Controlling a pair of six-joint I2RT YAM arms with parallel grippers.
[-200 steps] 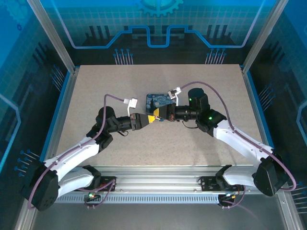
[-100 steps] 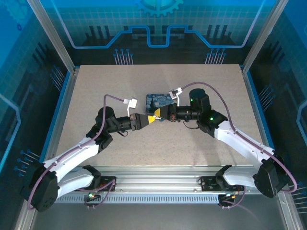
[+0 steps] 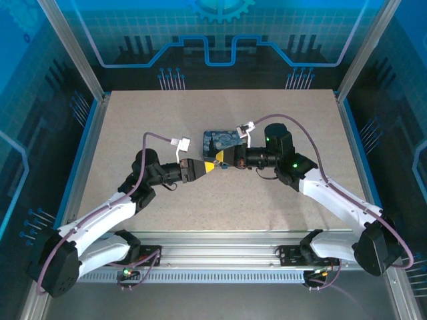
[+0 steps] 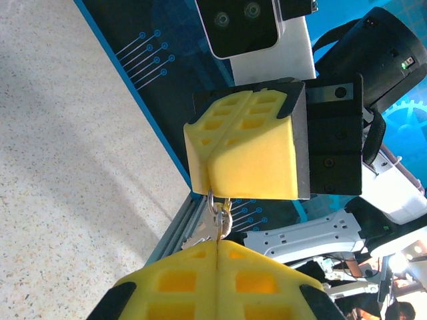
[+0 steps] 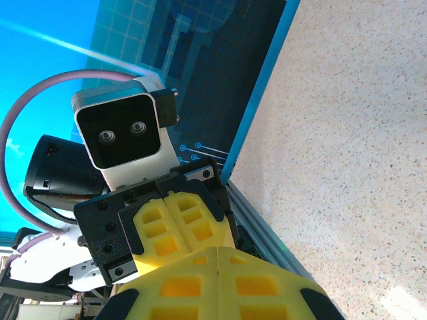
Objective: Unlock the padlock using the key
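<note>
Scene: Two arms meet tip to tip just left of centre in the overhead frame, above a speckled table (image 3: 267, 193).
Left gripper: The left gripper (image 3: 204, 167) reaches in from the lower left. In its own wrist camera its yellow pads (image 4: 173, 287) run along the bottom edge, pressed flat together along one seam.
Key: A silver key (image 4: 200, 233) sticks out of that seam at lower centre of the left wrist frame, pinched by the left pads and held clear of the table.
Key ring: A thin key ring (image 4: 221, 217) hangs at the key and climbs to the pads directly above it.
Right gripper: The right gripper (image 3: 221, 160) comes in from the right of the overhead frame. At centre of the left wrist frame its pads are closed tight, with the top of the ring running into their seam. Anything else they pinch is hidden between them.
Gap: The two sets of pads face each other, just apart, joined by ring and key.
Right wrist frame: The closed right pads sit along the bottom edge, the left gripper's closed pads just above them, and the left wrist camera (image 5: 123, 137) at upper left.
Background: A dark blue patterned mat (image 3: 217, 138) lies on the table just above the meeting point in the overhead frame.
</note>
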